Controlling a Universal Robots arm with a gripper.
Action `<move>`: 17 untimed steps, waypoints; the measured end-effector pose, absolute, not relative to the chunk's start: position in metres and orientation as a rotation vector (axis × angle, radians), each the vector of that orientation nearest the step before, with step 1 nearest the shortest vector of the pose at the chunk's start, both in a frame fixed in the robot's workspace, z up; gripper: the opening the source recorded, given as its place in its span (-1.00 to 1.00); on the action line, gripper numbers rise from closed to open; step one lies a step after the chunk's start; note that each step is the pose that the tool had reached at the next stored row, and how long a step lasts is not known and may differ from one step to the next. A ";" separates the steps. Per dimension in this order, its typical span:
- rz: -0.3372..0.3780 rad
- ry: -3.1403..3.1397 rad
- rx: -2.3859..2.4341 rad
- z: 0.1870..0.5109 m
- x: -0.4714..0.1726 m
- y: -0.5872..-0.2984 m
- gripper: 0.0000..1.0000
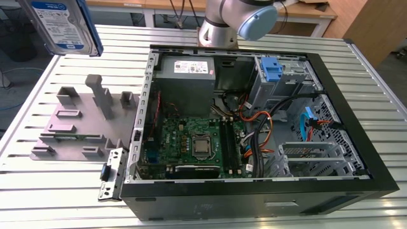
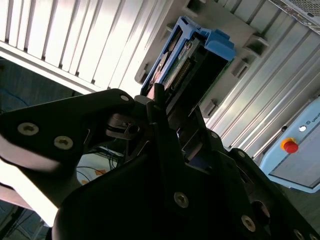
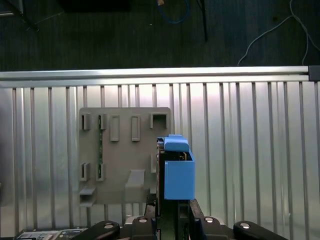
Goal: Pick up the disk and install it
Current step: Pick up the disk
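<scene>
One silver disk (image 1: 71, 29) with a blue-and-white label (image 1: 58, 19) and blue side rails (image 3: 179, 175) is clamped between the fingers (image 2: 165, 135), which are closed on it. It is raised above the edge of the one grey slotted tray (image 1: 76, 125) on the bench (image 1: 57, 191). One open computer case (image 1: 254, 199) lies beside the tray.

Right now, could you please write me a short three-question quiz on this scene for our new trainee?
1. Choose one: what does the claw hold? A) the disk B) a screwdriver C) nothing
2. True or false: the grey slotted tray lies on the slatted table, outside the open computer case.
3. Fill in: the plastic rail on the disk's side is ___ in colour.
Key: 1 A; 2 true; 3 blue.
</scene>
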State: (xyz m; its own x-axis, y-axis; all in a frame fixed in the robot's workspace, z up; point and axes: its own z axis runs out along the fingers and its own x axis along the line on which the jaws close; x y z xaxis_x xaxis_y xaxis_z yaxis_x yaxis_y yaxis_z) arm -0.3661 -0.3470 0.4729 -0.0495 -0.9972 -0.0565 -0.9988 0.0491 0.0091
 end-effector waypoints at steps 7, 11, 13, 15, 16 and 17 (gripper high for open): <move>0.071 2.250 -2.141 0.473 -0.347 -0.347 -0.30; 0.071 2.250 -2.141 0.473 -0.337 -0.347 -0.30; 0.071 2.250 -2.142 0.473 -0.332 -0.347 -0.30; 0.071 2.250 -2.142 0.473 -0.327 -0.347 -0.30; 0.071 2.250 -2.142 0.473 -0.324 -0.347 -0.30; 0.071 2.250 -2.142 0.473 -0.322 -0.347 -0.30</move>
State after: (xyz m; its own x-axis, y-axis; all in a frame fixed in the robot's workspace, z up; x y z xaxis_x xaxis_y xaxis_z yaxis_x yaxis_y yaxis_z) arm -0.3218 -0.3471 0.4729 -0.0494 -0.9972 -0.0565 -0.9988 0.0490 0.0091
